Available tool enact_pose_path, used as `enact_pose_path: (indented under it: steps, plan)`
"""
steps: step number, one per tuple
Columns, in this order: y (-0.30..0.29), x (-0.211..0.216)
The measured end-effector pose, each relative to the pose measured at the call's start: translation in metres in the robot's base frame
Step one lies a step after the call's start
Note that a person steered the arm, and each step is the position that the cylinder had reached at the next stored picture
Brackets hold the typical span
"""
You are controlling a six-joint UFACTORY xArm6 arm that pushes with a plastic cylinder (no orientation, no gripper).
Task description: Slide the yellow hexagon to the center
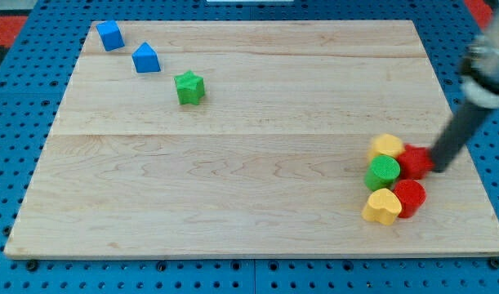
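The yellow hexagon sits near the board's right edge, at the top of a tight cluster. Below it is a green round block, to its right a red block, and lower down a red round block and a yellow heart-shaped block. My tip comes down from the view's upper right and rests at the right side of the upper red block, to the right of the yellow hexagon.
A green star block lies at the upper left of the wooden board. Two blue blocks lie near the top left corner. A blue pegboard surrounds the board.
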State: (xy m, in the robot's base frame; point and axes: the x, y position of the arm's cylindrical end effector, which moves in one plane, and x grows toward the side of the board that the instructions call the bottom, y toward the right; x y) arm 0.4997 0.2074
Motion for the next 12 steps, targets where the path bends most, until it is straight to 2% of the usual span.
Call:
enact_pose_path:
  steps: [1,2,3,4,5,6,7,8,9,11,12]
  plan:
    - [-0.08,0.0]
    - [-0.09,-0.003]
    - [-0.003,-0.002]
    - [-0.018,-0.038]
    - [-0.133,-0.058]
    - [-0.21,-0.064]
    - [-0.162,-0.054]
    - [-0.179,-0.002]
    - [-0.229,0.01]
    - [-0.236,-0.036]
    - [-0.271,-0.043]
